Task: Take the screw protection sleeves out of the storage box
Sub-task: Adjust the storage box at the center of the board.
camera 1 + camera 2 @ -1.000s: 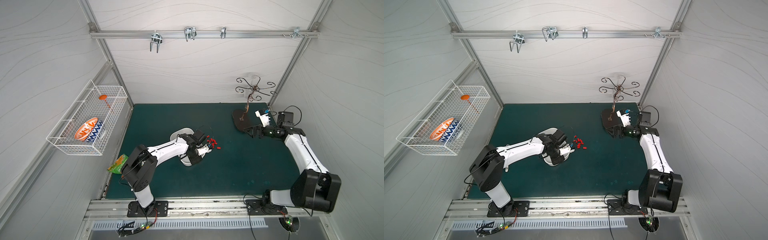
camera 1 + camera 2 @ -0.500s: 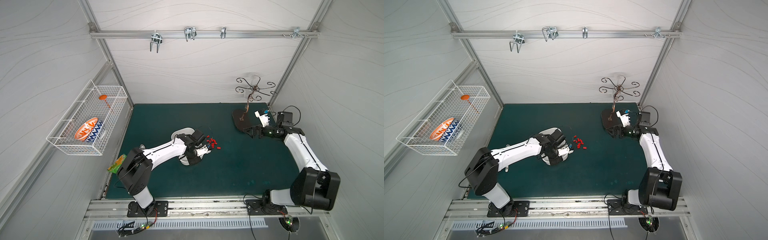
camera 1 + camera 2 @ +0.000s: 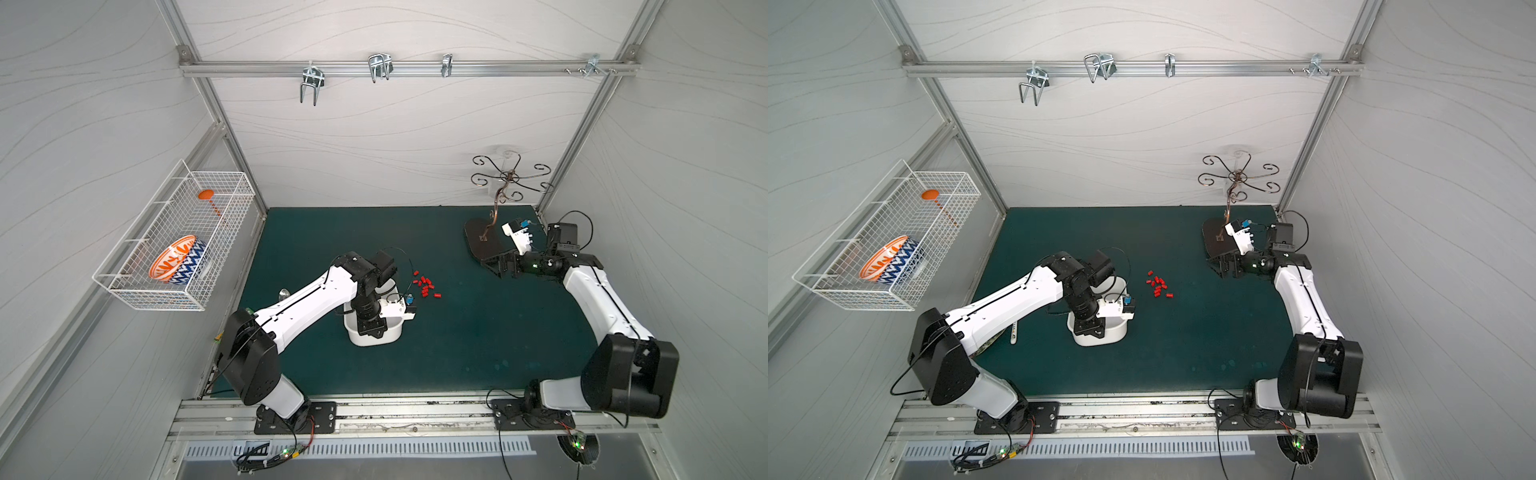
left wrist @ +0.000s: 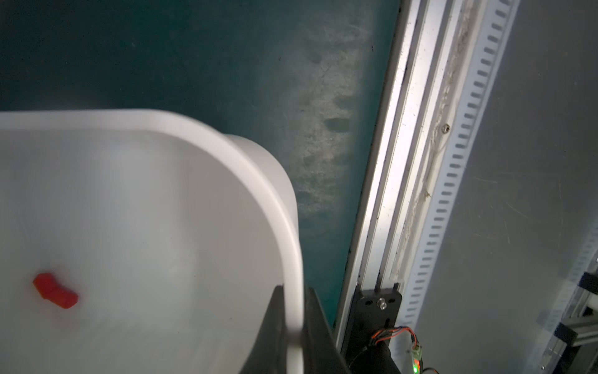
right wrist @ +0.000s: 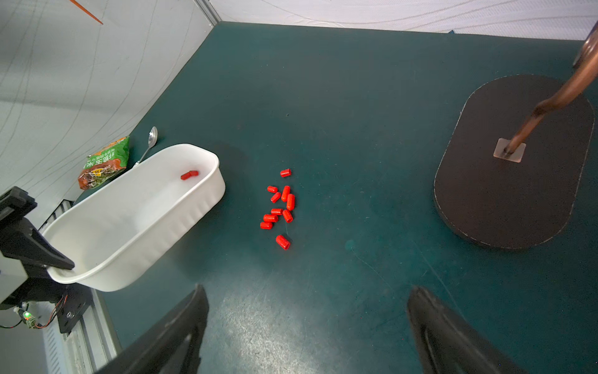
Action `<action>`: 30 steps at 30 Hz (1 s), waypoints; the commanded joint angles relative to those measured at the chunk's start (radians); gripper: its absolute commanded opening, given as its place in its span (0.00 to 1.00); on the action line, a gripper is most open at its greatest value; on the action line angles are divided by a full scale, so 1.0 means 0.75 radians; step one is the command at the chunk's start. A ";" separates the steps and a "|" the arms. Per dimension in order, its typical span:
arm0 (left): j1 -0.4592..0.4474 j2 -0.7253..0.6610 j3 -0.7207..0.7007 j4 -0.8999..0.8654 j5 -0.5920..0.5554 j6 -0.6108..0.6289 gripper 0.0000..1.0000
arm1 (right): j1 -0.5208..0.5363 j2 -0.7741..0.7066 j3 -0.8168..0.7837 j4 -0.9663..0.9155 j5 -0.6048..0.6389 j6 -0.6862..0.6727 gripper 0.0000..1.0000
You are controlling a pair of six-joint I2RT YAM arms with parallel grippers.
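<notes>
Top view of a green desk (image 3: 457, 357) with two robot arms. The white storage box (image 5: 191, 213) sits left of centre, its long axis running from the lower part of the frame upward. The left tool (image 4: 293, 301) is clenched on the rim of the box's lower short end, one finger inside and one outside. About eleven red screw protection sleeves (image 5: 281, 207) lie loose on the desk just right of the box's upper end. A last red piece (image 5: 189, 175), perhaps two sleeves end to end, lies inside at that upper end, opposite the grip. The right tool (image 5: 307, 327) hangs released and empty at upper right, well apart, so the left arm is nearer. A second ago the left tool was already at the lower end; it has since drawn back together with the box
</notes>
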 commanded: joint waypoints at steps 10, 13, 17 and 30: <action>0.060 -0.039 -0.254 0.251 -0.080 0.301 0.00 | 0.019 0.000 -0.005 -0.028 -0.006 -0.033 0.99; 0.060 0.003 -0.303 0.314 -0.089 0.294 0.00 | 0.019 0.000 -0.005 -0.028 -0.006 -0.035 0.99; 0.036 0.028 -0.365 0.391 -0.030 0.216 0.00 | 0.019 0.005 -0.005 -0.027 -0.007 -0.037 0.99; 0.020 0.003 -0.240 0.354 0.017 -0.008 0.41 | 0.026 0.011 0.001 -0.033 -0.006 -0.045 0.99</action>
